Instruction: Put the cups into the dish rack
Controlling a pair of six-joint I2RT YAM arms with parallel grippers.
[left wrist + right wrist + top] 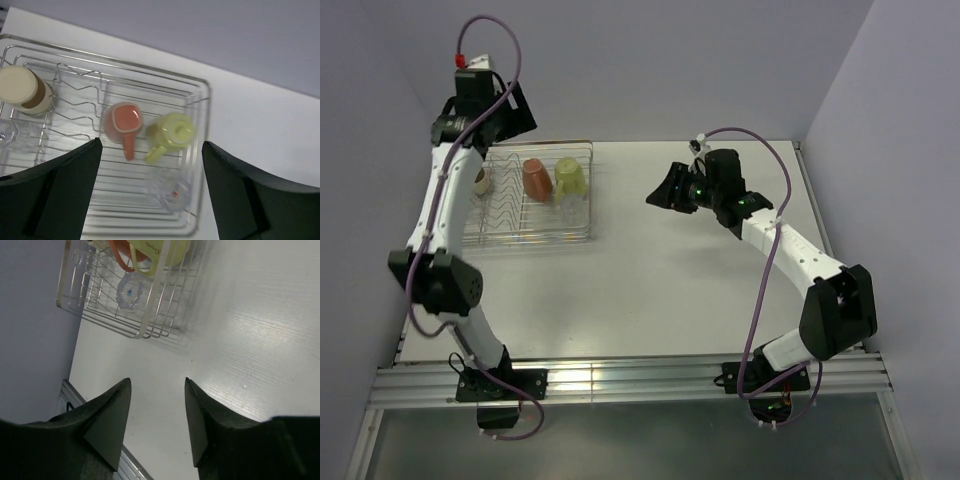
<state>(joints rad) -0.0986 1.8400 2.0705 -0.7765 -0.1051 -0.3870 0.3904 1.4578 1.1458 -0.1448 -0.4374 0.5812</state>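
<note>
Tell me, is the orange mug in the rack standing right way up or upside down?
Upside down: the orange mug shows its closed salmon base upward, no opening visible, resting on the dish rack wires.

Robot lab test cell: bare white table boxed in by plain lavender walls, left arm and right arm bolted onto an aluminium rail at its near edge, purple cables looping loose off both arms.
</note>
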